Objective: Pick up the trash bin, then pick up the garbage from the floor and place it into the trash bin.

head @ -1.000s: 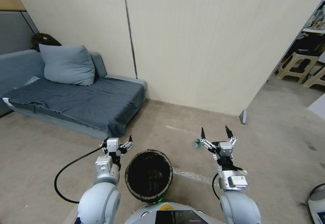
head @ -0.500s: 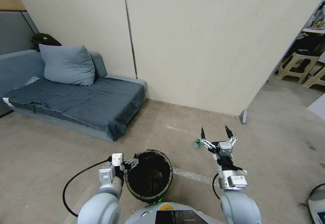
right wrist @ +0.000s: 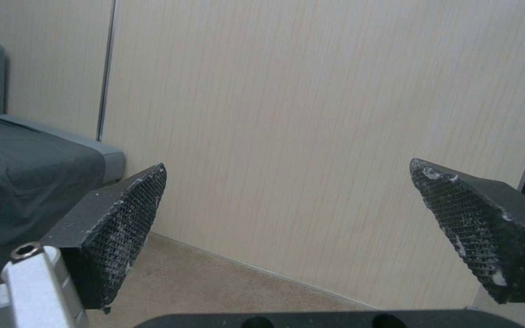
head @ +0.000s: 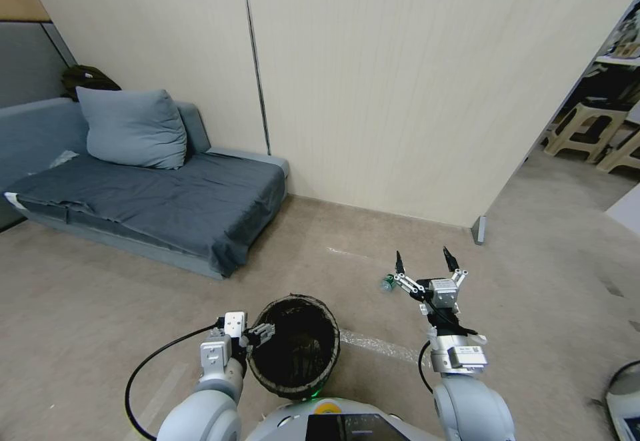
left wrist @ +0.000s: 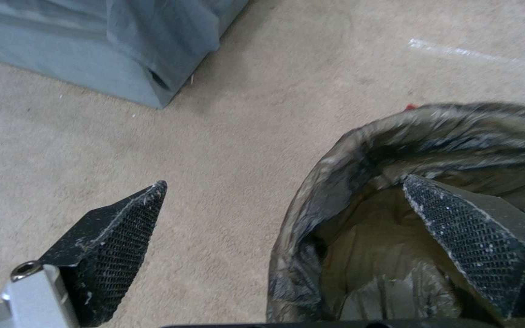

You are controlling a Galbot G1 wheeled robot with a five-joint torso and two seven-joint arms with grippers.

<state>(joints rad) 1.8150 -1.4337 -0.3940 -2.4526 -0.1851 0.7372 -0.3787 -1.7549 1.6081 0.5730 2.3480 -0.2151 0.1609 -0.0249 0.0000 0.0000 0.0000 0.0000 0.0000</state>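
The trash bin, round and lined with a crinkly black bag, stands on the floor just in front of my base. My left gripper is open at its left rim. In the left wrist view the left gripper straddles the bin's rim, with one finger inside the bag and the other outside over the carpet. A small greenish piece of garbage lies on the floor beside my right gripper, which is held open and empty above the floor, its fingertips facing the wall.
A grey-blue sofa with a pillow fills the left side. The beige wall panel stands ahead, ending at a foot. A tape strip crosses the floor. Stools stand far right. A black cable loops by my left arm.
My left gripper has moved back and to the right, from in front of the sofa to the bin's left rim, which it now straddles. The right arm has not moved.
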